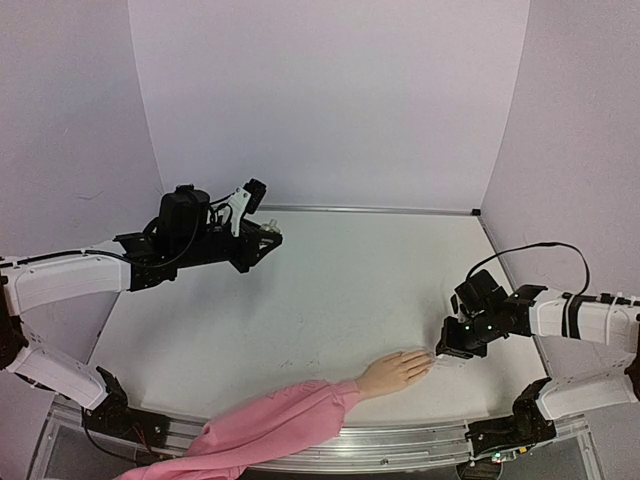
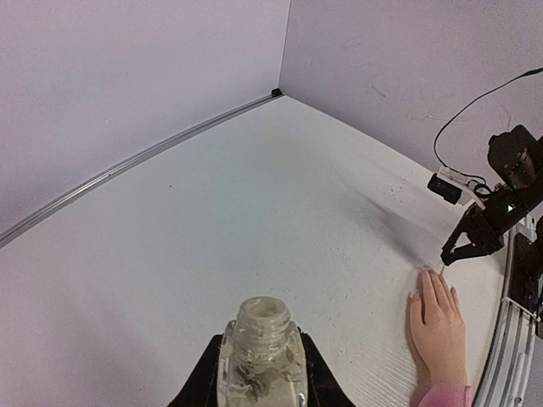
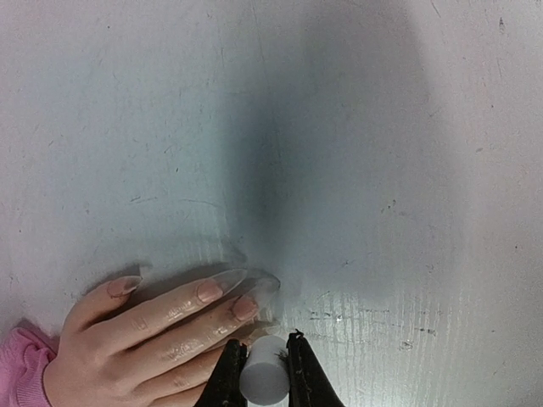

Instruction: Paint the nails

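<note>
One mannequin hand (image 1: 395, 372) lies flat, palm down, at the near edge of the surface (image 1: 330, 290), with its one pink sleeve (image 1: 280, 425) trailing off towards the near left. Its fingers point towards the right arm. The nails (image 3: 209, 291) sit at those fingertips; the right wrist view shows three plainly, on the thumb and the next two fingers, while the others are hard to make out. The right tool (image 3: 265, 365) is low, just beside the fingertips, clenched on a single white cylinder (image 3: 263, 383). Whether anything on it touches a nail cannot be told. Well apart, at the far left, the left tool (image 1: 258, 238) is raised above the surface and grasps one glass bottle (image 2: 261, 343). The bottle is upright, its neck open and uncapped. Two arms are in view, one on each side.
</note>
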Tool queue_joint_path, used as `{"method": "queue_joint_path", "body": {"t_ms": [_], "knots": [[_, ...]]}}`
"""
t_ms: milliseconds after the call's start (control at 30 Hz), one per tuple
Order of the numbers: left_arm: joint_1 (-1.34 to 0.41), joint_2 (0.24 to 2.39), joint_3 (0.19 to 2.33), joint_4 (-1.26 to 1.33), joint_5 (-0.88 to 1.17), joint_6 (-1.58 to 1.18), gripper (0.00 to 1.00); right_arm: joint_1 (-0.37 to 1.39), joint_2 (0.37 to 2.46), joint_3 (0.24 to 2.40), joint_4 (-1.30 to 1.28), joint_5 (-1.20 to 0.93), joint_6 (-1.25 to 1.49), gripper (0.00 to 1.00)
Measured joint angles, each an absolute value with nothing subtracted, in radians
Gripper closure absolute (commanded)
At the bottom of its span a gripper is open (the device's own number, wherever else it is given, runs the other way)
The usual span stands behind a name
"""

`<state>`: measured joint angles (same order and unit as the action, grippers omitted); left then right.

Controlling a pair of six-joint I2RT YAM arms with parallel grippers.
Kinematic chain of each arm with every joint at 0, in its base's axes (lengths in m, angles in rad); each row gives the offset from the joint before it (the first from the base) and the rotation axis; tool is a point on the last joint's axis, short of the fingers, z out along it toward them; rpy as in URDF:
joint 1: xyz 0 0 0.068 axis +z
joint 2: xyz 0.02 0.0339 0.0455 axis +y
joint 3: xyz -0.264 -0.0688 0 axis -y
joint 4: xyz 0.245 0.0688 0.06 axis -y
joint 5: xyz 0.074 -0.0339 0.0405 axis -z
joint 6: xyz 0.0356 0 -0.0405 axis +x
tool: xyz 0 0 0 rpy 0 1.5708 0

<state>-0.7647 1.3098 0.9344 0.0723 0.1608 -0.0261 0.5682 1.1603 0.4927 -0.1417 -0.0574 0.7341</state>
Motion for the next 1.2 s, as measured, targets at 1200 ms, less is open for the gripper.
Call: {"method": "queue_joint_path", "body": {"t_ms": [1200], "knots": [[-0.762, 1.310, 0.934, 0.072, 0.161, -0.027, 1.00, 0.571, 1.118, 0.512, -0.178, -0.068, 0.721, 1.00]]}}
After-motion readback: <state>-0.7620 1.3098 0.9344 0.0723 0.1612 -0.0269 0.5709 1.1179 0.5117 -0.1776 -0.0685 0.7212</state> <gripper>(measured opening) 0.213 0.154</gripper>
